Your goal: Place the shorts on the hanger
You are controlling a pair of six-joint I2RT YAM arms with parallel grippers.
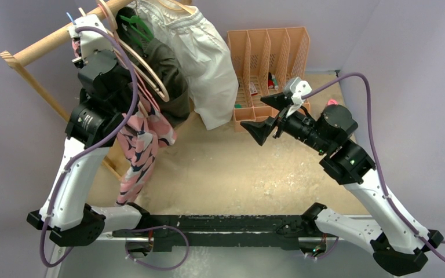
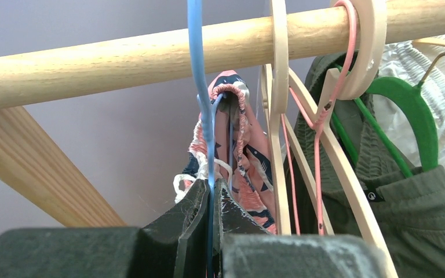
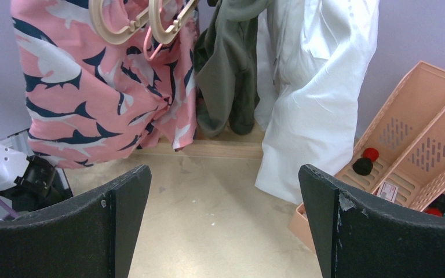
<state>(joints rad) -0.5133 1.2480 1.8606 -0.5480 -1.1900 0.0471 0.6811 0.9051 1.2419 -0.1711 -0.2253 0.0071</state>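
The pink shark-print shorts (image 1: 141, 149) hang from the light-blue wire hanger (image 2: 200, 87), whose hook goes up over the wooden rod (image 2: 150, 55). My left gripper (image 2: 211, 188) is shut on the blue wire just below the rod. The shorts' waistband and white drawstring (image 2: 232, 139) show right behind its fingers. The hanger's blue tip shows in the top view (image 1: 69, 17) next to the left gripper (image 1: 84, 29). The shorts also show in the right wrist view (image 3: 92, 87). My right gripper (image 1: 269, 116) is open and empty above the table, well right of the shorts.
Beige plastic hangers (image 2: 324, 127), a green hanger (image 2: 417, 116), a dark olive garment (image 1: 171, 81) and a white garment (image 1: 211, 63) hang on the same rod to the right. A peach slotted organizer (image 1: 269, 69) stands at the back right. The rack's wooden brace (image 2: 29, 179) slants at left.
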